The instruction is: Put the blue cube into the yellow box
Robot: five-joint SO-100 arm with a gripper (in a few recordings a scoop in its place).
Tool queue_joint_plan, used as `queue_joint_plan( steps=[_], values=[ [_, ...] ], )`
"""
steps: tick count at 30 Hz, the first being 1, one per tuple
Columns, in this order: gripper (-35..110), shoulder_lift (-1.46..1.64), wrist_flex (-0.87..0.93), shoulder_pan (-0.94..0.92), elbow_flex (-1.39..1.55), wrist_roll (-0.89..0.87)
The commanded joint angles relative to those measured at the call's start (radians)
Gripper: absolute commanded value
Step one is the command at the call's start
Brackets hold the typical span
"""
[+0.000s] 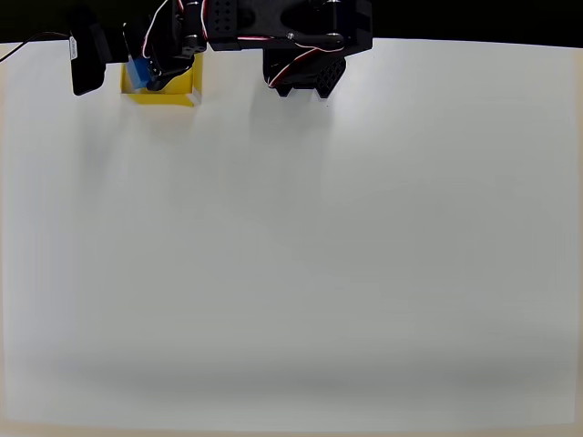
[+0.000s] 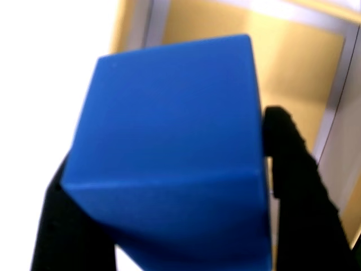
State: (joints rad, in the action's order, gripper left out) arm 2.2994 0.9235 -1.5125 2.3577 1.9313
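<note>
The black gripper (image 2: 163,186) is squeezed tight on the blue cube (image 2: 175,152), a smooth, dull block with sharp edges. It hangs over the square yellow box (image 1: 175,89) on the white bench (image 1: 319,255).

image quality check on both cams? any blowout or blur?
Overhead view: evenly lit, table near white with a faint grey band low down; arm casts soft shadows. Wrist view: top-left blown out white, blue cube soft-edged, yellow box behind it blurred.
</note>
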Motion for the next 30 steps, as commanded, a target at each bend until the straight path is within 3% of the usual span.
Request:
queue_joint_plan(
  steps=[1, 16, 22, 30],
  values=[
    [13, 0.083, -0.025, -0.051, 0.0, 0.0],
    [14, 0.006, -0.115, -0.178, 0.107, 0.021],
    [34, -0.064, -0.224, -0.189, 0.115, -0.006],
    [40, -0.048, -0.268, -0.187, 0.144, 0.002]
  ],
)
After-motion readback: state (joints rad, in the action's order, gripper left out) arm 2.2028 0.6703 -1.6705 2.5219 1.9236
